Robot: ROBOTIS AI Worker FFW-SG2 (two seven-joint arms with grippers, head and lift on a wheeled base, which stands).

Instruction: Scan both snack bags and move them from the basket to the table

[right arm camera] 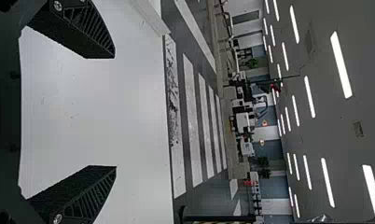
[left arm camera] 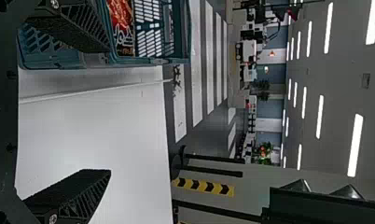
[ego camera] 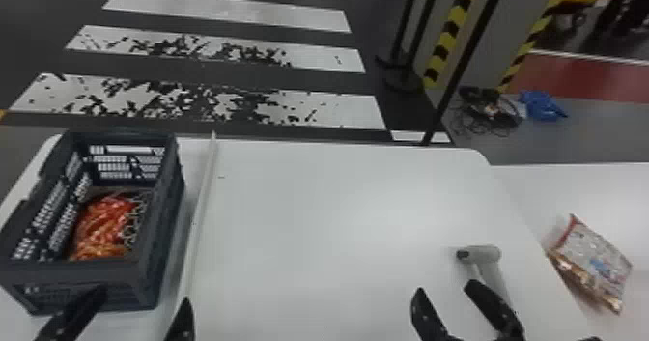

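One snack bag (ego camera: pixel 104 224), probably light, soft and slippery, to pinch by its edge inside the basket (ego camera: pixel 165 214), with left claw (left arm camera: pixel 107 110) and right claw (right arm camera: pixel 114 112) spread apart, second bag (ego camera: pixel 595 267) well right of basket.

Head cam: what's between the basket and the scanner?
In the head view, a raised pale strip runs beside the basket; from there to the scanner, just bare white tabletop.
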